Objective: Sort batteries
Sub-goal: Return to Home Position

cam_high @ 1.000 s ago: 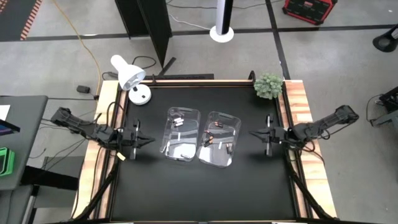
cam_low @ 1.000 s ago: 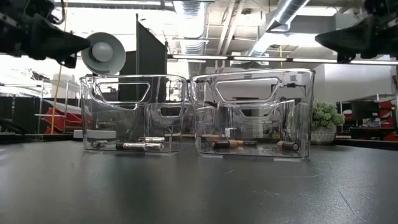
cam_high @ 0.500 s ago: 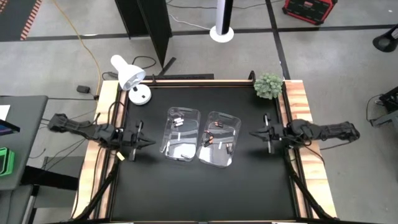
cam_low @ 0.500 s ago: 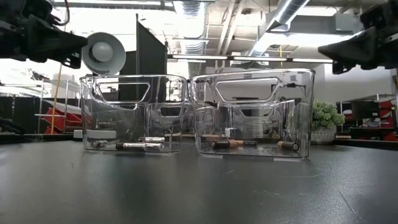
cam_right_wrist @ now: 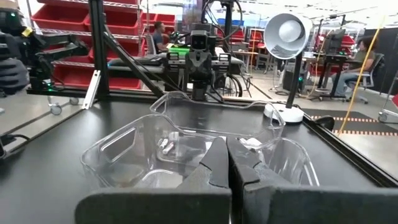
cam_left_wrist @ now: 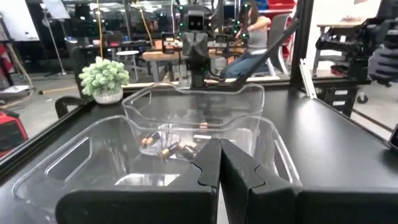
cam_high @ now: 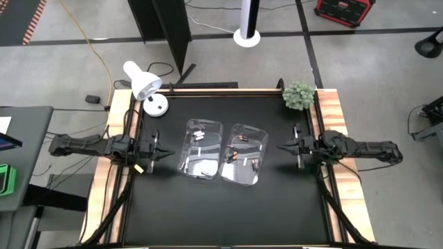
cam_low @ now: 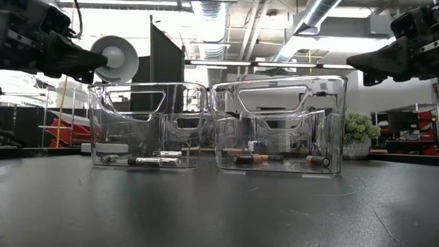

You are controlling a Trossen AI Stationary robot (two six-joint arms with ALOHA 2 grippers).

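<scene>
Batteries are all found binned: white-and-silver cylindrical batteries lie on the floor of the left clear plastic bin, and dark cylindrical batteries with copper-orange ends lie on the floor of the right clear plastic bin. The two bins stand side by side, just apart. No loose cell is seen on the matte black table top. Against the frames of a second before, the contents of both bins are unchanged. Only the arms are altered: their rear links are now laid out flat beyond the table's side edges, and in the low view both grippers are seen slightly lower. The left gripper is held above the table near its left edge, well apart from the left bin. Its fingers are pressed together on nothing. The right gripper is held likewise near the right edge, closed and empty. Sorting is therefore judged complete, with only the parking of the arms in hand. The surface is plain and dark within a wooden border. A white desk lamp is set at the back left corner and a small green potted plant at the back right. Beyond the table a workshop is seen, with red storage bins on racks and a seated person at a bench.
</scene>
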